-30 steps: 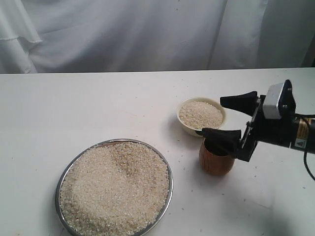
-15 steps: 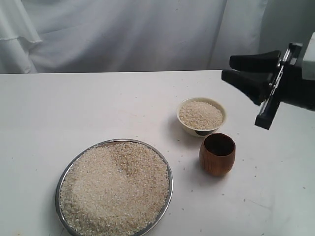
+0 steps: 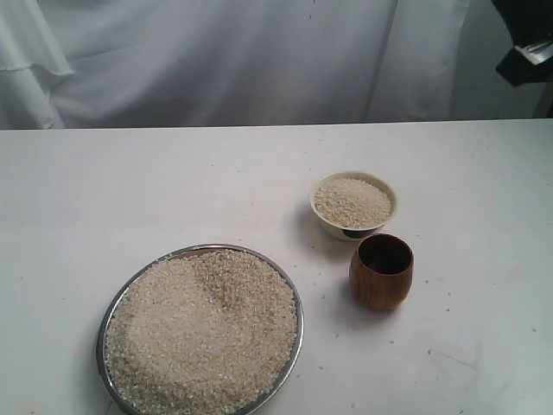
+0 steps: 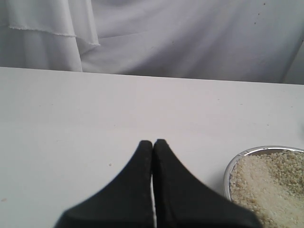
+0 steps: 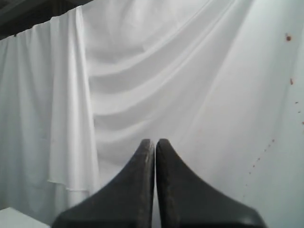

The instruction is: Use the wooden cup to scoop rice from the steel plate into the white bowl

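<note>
The steel plate [image 3: 112,313] lies at the front left of the table, heaped with rice [image 3: 203,333]. The white bowl [image 3: 328,224] stands right of centre and holds rice. Just in front of it the wooden cup [image 3: 381,271] stands upright and alone, its inside dark. Only a dark part of my right arm [image 3: 524,39] shows, at the exterior view's top right corner. My right gripper [image 5: 155,142] is shut and empty, facing the white curtain. My left gripper [image 4: 153,142] is shut over bare table, with the plate's rim [image 4: 229,171] off to one side.
A white curtain [image 3: 225,60] hangs behind the table's far edge. A few stray grains [image 3: 429,350] lie on the white tabletop [image 3: 130,190] near the cup.
My right gripper has let go of the cup, risen up and to the right, and shut. The cup stays standing by the bowl. The left arm's motion is not shown.
</note>
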Motion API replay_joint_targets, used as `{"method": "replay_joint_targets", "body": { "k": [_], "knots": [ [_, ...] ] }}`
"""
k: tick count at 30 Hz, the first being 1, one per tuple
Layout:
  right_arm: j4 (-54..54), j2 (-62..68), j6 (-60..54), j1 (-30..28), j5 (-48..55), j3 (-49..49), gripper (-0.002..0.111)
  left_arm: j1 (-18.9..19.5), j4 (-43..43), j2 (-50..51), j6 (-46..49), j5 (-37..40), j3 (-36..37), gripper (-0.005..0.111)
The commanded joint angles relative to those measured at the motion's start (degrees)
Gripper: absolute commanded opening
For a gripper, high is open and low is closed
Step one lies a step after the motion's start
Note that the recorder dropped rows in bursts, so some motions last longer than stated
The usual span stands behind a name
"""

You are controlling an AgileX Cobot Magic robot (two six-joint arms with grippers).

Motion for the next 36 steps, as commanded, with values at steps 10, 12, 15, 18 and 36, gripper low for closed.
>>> {"method": "replay_joint_targets", "body": {
  "k": [10, 12, 15, 18, 36],
  "knots": [
    [5.12, -20.52, -0.1, 3.85, 60.72, 0.94, 0.001, -0.09, -0.04, -0.29, -0.18, -0.36, 0.26, 0.0],
    [5.12, -27.14, 0.74, 3.94, 66.55, 3.32, 0.001, -0.09, -0.04, -0.29, -0.18, -0.36, 0.26, 0.0],
    [4.85, -37.88, 0.74, 3.94, 67.95, 8.84, 0.001, -0.09, -0.04, -0.29, -0.18, -0.36, 0.26, 0.0],
    [4.96, -48.38, 1.03, 3.94, 67.95, 16.34, 0.001, -0.09, -0.04, -0.29, -0.18, -0.36, 0.26, 0.0],
    [31.77, -74.25, -18.18, 3.94, 72.91, 39.01, 0.001, -0.09, -0.04, -0.29, -0.18, -0.36, 0.26, 0.0]
  ]
}}
